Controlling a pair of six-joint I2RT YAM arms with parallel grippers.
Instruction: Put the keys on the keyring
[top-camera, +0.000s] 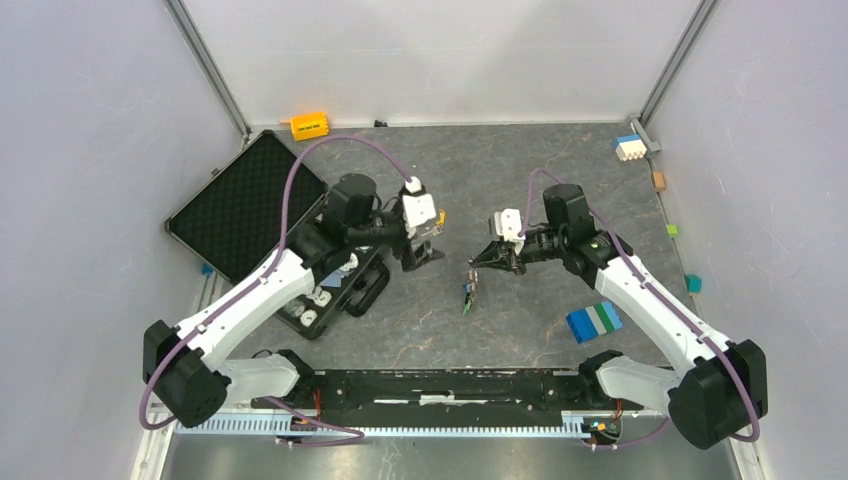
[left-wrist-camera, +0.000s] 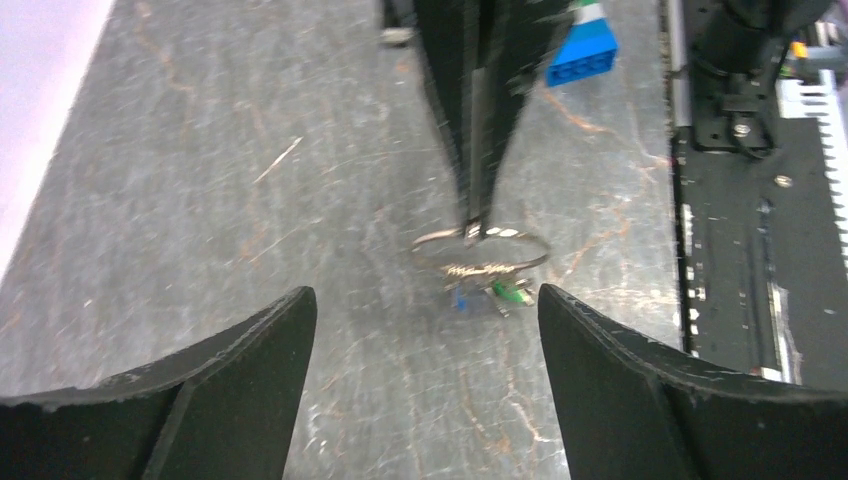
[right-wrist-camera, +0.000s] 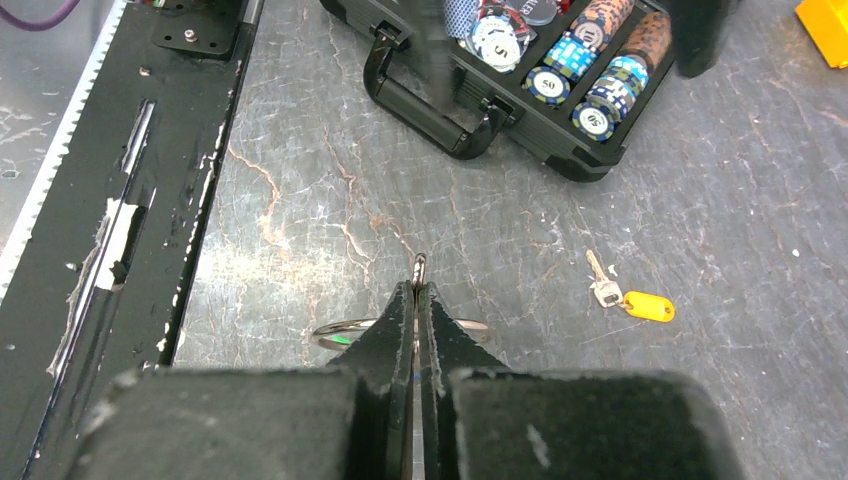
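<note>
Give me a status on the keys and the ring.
Done, it seems: a blue-tagged key and a green-tagged key hang from the ring. In hand: the right claw is shut on the ring, and the left claw is open, facing it. Left: the yellow-tagged key lies loose on the table.

Dark grey marbled table (top-camera: 540, 180) with pale crack lines fills the middle of the frame. Plain white walls (top-camera: 440, 50) at back, left and right. Metal posts (top-camera: 205, 60) in the upper left and upper right corners. Black plate (top-camera: 440, 385) along the bottom edge. Even, soft light.
</note>
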